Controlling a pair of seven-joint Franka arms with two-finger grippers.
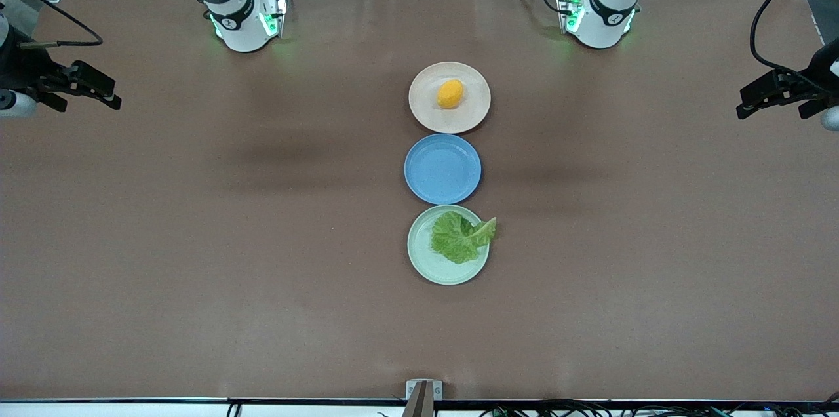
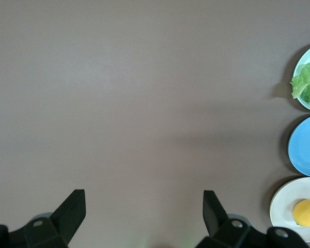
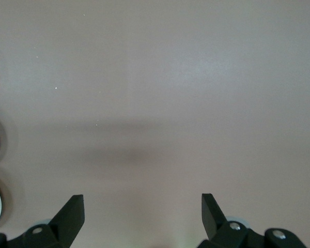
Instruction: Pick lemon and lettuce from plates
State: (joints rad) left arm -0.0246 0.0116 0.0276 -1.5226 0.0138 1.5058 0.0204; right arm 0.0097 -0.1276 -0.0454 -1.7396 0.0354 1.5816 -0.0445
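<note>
We are holding our right gripper [image 1: 98,90] over the bare brown table [image 1: 196,240] at the right arm's end, well apart from the plates, with its fingers [image 3: 72,209] spread wide apart and nothing between them. This arm is waiting.

Moving toward the middle of the table, we are looking at three plates lined up in a row, each just beside the next. The beige-pink plate [image 1: 472,114] is sitting farthest from the front camera, and the lemon [image 1: 449,94] is lying on it, near its centre. The blue plate [image 1: 442,168] is sitting between the other two. The mint green plate [image 1: 423,259] is sitting nearest the front camera, and the lettuce [image 1: 460,237] is lying on it, with its paler stem end hanging over the rim toward the left arm's end.

We are holding our left gripper [image 1: 760,97] over bare table at the left arm's end, likewise waiting, fingers [image 2: 213,209] wide apart and gripping nothing.
</note>
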